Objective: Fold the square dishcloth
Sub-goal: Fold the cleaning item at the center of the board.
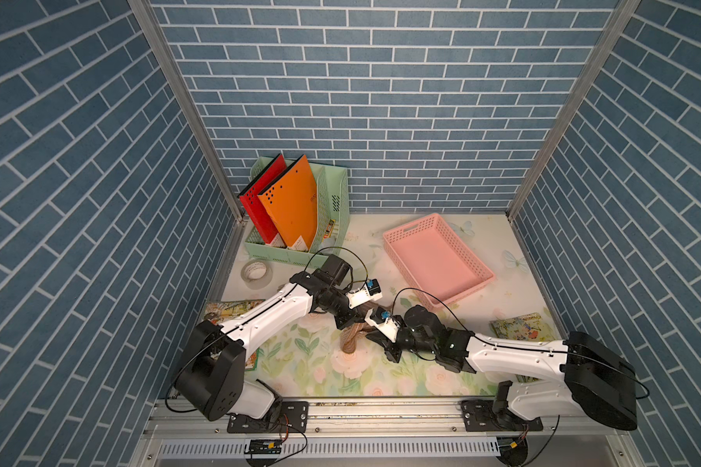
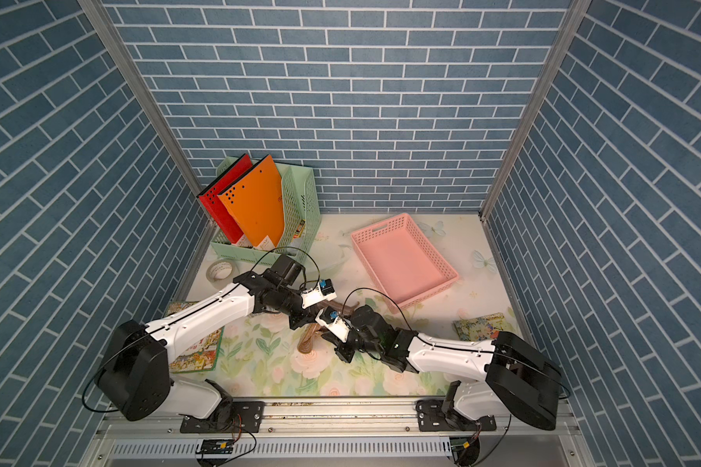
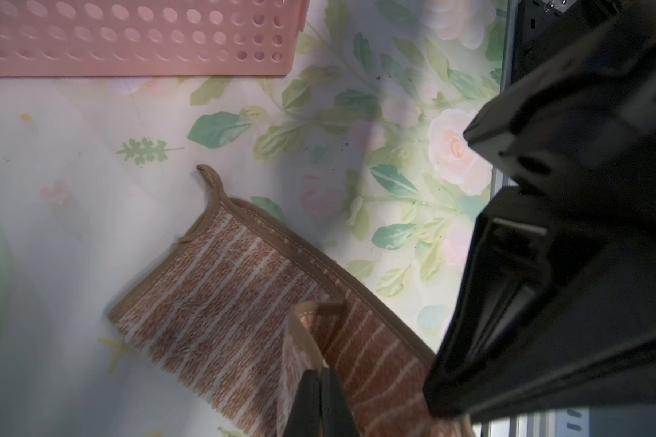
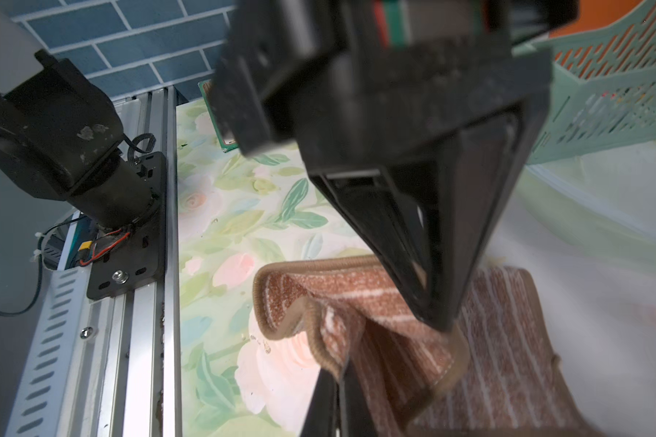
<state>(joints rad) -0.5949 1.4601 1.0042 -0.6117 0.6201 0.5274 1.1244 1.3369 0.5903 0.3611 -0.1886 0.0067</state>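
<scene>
Top views: green rack [image 1: 334,202] holds 2 folders [image 1: 290,202]; wrist cams: L end effector [image 3: 320,374], R end effector [image 4: 339,372] pinch dishcloth [image 3: 220,287].

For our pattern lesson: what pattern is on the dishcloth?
Brown, thin white stripes; dishcloth clearest in left wrist view.

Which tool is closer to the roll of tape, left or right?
Left. The left tool pinches the dishcloth mid-table, toward the roll of tape; the right tool pinches the cloth just beyond it, farther off.
</scene>
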